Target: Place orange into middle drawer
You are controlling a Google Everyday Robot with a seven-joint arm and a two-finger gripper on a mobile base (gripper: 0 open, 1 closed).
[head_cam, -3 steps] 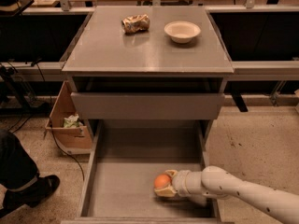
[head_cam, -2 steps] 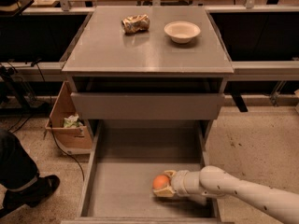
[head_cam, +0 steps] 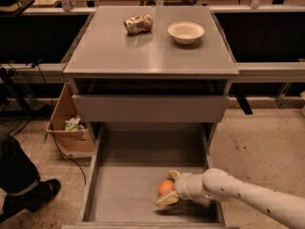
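A speckled beige floor [head_cam: 257, 142] runs under a grey metal cabinet [head_cam: 151, 56], with dark workbenches [head_cam: 267, 37] behind it. On the cabinet's flat top, a crumpled gold-silver foil bag [head_cam: 138, 24] lies at the back left. Any print on the bag is too blurred to read. A white bowl [head_cam: 186, 32] stands upright to its right, well apart from it. Below the top, the shallower upper drawer [head_cam: 150, 108] with its plain face is pulled out a short way.

The middle drawer [head_cam: 124, 190] beneath it is pulled far out, showing its broad flat floor and low side walls. The orange [head_cam: 165, 185] is inside this drawer, low over the floor near the front right corner. I cannot tell whether it touches the floor.

A white arm [head_cam: 248, 197] reaches in from the lower right, over the drawer's right wall. Its gripper [head_cam: 167, 189] is down inside the drawer and points left. The pale fingers [head_cam: 167, 199] sit one on each side of the orange, spread wide open and not clasping it.

Left of the cabinet, an open cardboard box [head_cam: 69, 128] on the floor holds some crumpled pale material, and a dark cable [head_cam: 62, 151] trails past it. A person's dark trouser leg and black shoe [head_cam: 33, 194] show at the lower left edge.
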